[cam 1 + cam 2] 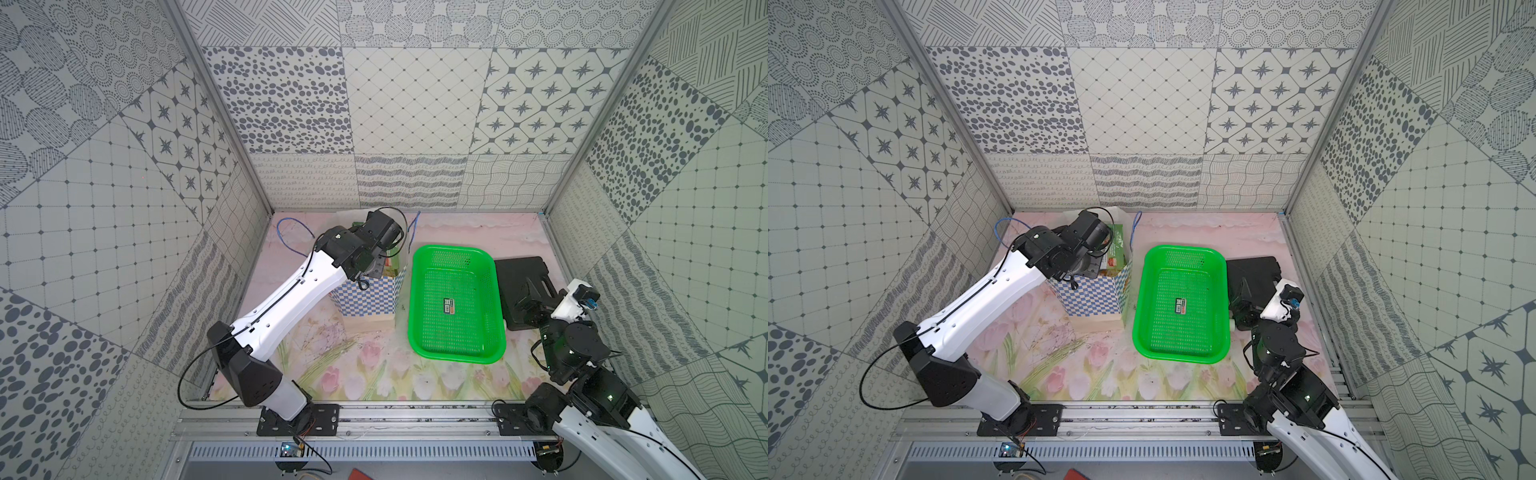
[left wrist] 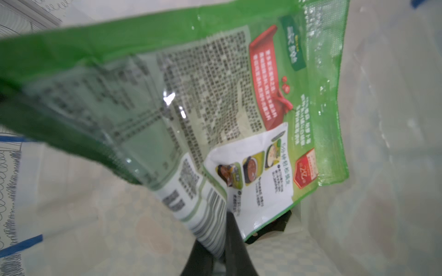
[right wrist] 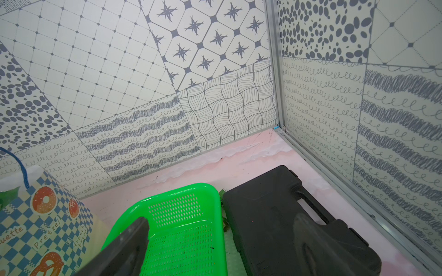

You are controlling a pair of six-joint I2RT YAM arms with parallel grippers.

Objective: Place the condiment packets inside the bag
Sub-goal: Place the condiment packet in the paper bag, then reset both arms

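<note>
The bag [image 1: 368,297] [image 1: 1096,297], white with a blue checkered band and blue cord handles, stands open at the back left. My left gripper [image 2: 221,251] reaches down into it, shut on the barcode edge of a large green condiment packet [image 2: 215,100] [image 1: 1115,253]. The packet is inside the bag's white walls. A dark packet edge [image 2: 275,227] shows under it at the bottom of the bag. A small black-and-white label lies in the green basket. My right gripper [image 3: 220,241] hangs open and holds nothing, above the seam between the basket and a black case.
The green mesh basket [image 1: 457,355] [image 3: 167,198] sits mid-table, right of the bag [image 3: 43,215]. A black plastic case [image 1: 521,274] [image 3: 275,215] lies against the right wall. The bag's front is plain beige at the bottom. Patterned walls close in three sides.
</note>
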